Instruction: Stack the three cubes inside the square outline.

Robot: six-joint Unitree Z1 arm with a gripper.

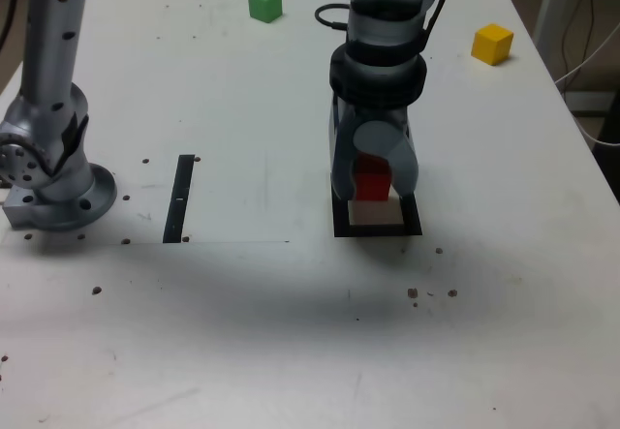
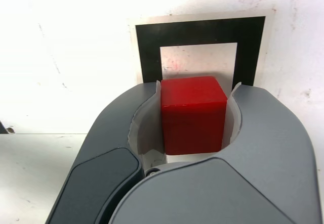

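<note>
I have the gripper (image 1: 371, 185) clamped on the red cube (image 1: 371, 179), jaws pressed against two opposite side faces. The wrist view shows the cube (image 2: 193, 114) seated squarely between the pale jaw liners, top face level.

The cube hangs over the square outline (image 1: 378, 229), right of centre on the bench (image 1: 291, 332) in the exterior view. I cannot tell whether its base touches the pale centre or sits just above it. In the wrist view the black frame (image 2: 200, 29) lies just beyond the cube, so the alignment looks close.

Handling, as I judge it: a small rigid block, likely light, with smooth, slightly glossy faces and crisp edges. It will not deform under the jaws. The gloss suggests it could slip if gripped near an edge, so flat mid-face contact on opposite sides, as now, is the right hold. A stack will be tippy; release needs to be straight and gentle.

Green cube (image 1: 264, 4) sits far, left of the arm in the exterior view. Yellow cube (image 1: 492, 44) sits far right. Both are well apart from the outline and untouched.
</note>
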